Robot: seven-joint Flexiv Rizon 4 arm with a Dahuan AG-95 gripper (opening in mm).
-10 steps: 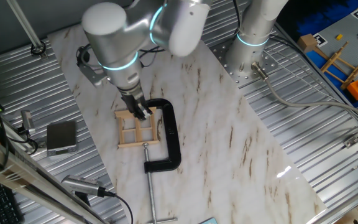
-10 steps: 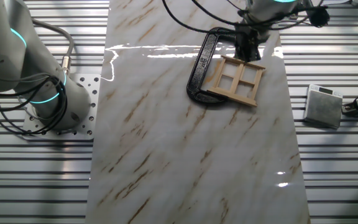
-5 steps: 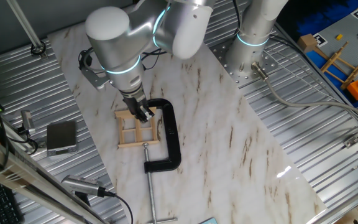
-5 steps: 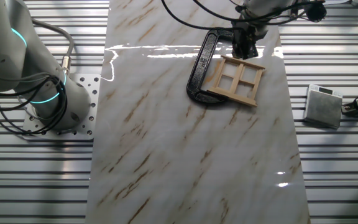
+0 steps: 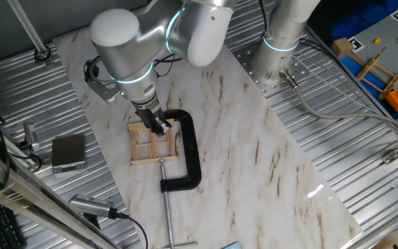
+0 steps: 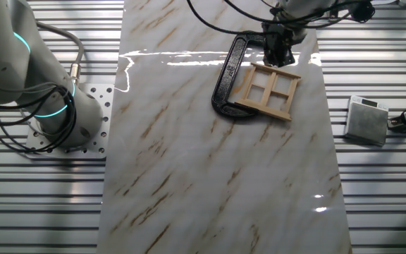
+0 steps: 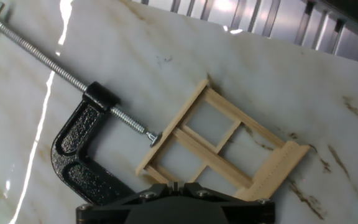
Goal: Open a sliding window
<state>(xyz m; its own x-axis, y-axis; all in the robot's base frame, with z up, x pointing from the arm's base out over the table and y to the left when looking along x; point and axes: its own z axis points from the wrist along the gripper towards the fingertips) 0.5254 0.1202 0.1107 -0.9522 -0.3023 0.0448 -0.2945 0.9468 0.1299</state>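
Note:
The sliding window (image 5: 154,144) is a small pale wooden frame with cross-bar panes, lying flat on the marble board. It also shows in the other fixed view (image 6: 268,90) and in the hand view (image 7: 219,146). A black C-clamp (image 5: 188,149) holds its one side; its screw tip touches the frame in the hand view (image 7: 73,155). My gripper (image 5: 159,126) points down at the window's far edge beside the clamp, as the other fixed view (image 6: 277,60) also shows. In the hand view my gripper (image 7: 174,185) has its jaws closed together, with nothing visible between them.
A grey metal box (image 5: 68,151) sits on the ribbed table left of the board, also seen in the other fixed view (image 6: 366,118). The arm's base (image 5: 278,62) stands at the back. A wooden rack with yellow rails (image 5: 378,69) is at the far right.
The arm's upper joints have shifted slightly. The gripper stays at the window's far edge, and the window and clamp have not moved.

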